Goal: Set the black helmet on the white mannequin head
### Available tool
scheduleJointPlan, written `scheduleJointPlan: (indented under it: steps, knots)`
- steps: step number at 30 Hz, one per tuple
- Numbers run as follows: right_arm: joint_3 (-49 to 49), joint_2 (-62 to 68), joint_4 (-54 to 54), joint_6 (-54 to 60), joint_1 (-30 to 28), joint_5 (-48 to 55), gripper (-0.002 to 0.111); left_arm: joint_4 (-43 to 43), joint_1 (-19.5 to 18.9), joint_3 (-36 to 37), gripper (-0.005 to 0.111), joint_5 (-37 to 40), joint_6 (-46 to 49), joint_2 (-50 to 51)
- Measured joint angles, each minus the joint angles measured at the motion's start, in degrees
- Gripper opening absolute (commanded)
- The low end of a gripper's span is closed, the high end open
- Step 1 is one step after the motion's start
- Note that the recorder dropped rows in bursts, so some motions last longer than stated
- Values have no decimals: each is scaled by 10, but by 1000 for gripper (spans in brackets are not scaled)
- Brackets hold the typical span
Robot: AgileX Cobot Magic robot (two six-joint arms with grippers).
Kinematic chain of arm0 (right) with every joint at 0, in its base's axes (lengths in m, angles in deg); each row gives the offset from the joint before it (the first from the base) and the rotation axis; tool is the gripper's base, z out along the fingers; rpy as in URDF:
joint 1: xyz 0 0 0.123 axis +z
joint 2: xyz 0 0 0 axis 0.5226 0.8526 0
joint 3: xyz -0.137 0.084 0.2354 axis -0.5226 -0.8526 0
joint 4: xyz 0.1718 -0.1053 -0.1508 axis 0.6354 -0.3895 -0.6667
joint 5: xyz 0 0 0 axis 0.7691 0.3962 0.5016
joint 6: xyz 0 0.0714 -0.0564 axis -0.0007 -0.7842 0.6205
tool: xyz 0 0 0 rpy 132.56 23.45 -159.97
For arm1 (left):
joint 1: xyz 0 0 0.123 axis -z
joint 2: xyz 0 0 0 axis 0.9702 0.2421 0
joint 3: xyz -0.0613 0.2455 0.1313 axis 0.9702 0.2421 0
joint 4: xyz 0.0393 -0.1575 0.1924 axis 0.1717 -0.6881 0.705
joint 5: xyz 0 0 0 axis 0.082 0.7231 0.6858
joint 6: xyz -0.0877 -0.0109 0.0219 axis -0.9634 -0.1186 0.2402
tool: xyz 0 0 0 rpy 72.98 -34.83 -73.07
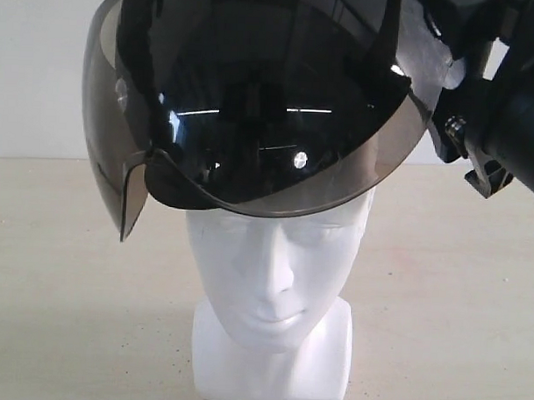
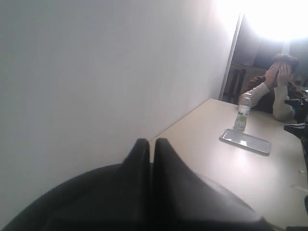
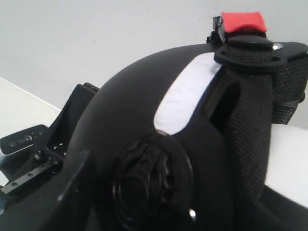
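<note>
The black helmet (image 1: pixel 253 85) hangs tilted over the crown of the white mannequin head (image 1: pixel 273 288), and its smoky bubble visor (image 1: pixel 277 156) covers the forehead. The face, neck and square base stay visible. My right gripper (image 1: pixel 450 101) is at the helmet's right rim. In the right wrist view the helmet shell (image 3: pixel 130 125), visor pivot knob (image 3: pixel 149 185) and mesh strap fill the space at its jaws, beside a white scuffed strip on the shell. My left gripper (image 2: pixel 150 144) is shut, fingers (image 2: pixel 139 154) lying over the helmet's dome (image 2: pixel 72 202) with nothing seen between them.
The head stands on a pale table (image 1: pixel 71 290) before a white wall. In the left wrist view a white tray (image 2: pixel 245 141), a water bottle (image 2: pixel 242 113) and a seated person (image 2: pixel 274 86) are at the table's far end. A red buckle tab (image 3: pixel 243 21) tops the strap.
</note>
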Motion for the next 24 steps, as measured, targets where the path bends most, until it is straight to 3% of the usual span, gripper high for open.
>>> scheduleJointPlan:
  steps: [6,16,18,24]
  knots:
    - [-1,0,0,-83,-6,17,0,7,6,0,4,11,4,6]
    - [-2,0,-24,-124,-11,34,0,21,8,0,4,46,-5,7]
    - [-10,3,-104,-34,-14,73,0,71,15,15,4,87,-16,24]
    - [-10,3,-153,7,-18,78,0,79,30,17,4,136,-22,28]
